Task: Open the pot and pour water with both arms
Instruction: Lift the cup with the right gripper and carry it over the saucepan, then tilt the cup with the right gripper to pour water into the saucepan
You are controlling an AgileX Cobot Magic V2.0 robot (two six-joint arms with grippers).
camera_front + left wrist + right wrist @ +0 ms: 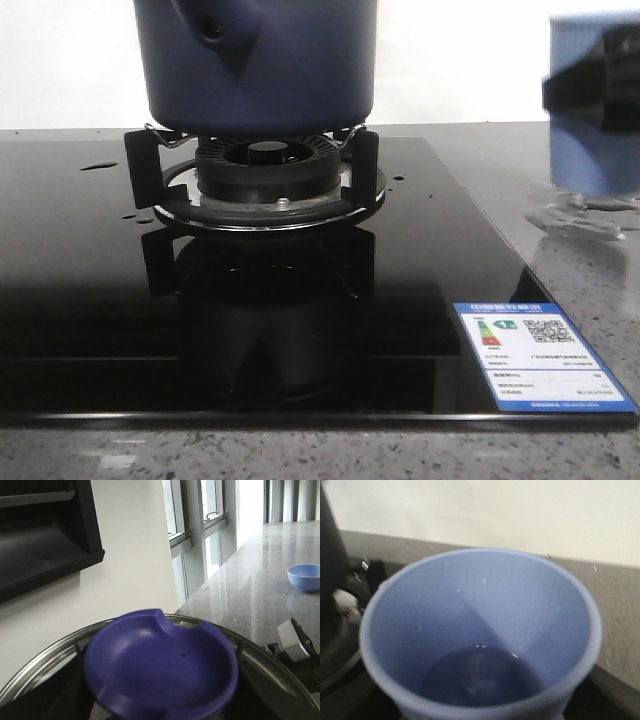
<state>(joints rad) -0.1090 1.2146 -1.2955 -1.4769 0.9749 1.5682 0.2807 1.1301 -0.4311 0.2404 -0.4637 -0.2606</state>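
In the front view we see the pot point(258, 62) sitting on the burner grate point(255, 175) near the far edge of the black glass cooktop point(90, 290). Its handle stub points toward us, and droplets of water point(98, 166) dot the glass. A light blue cup point(594, 110) shows blurred at the counter's right side; a dark gripper holds it.

In the left wrist view, a purple knob point(162, 667) on a steel-rimmed lid point(35, 672) fills the foreground. We cannot tell the left gripper's state. A blue bowl point(304, 577) sits well away on the grey counter point(250, 585).

In the right wrist view, the cup point(480, 635) stands open-mouthed just before the camera, with a little liquid at its bottom and droplets on its walls. The right gripper holds the cup.
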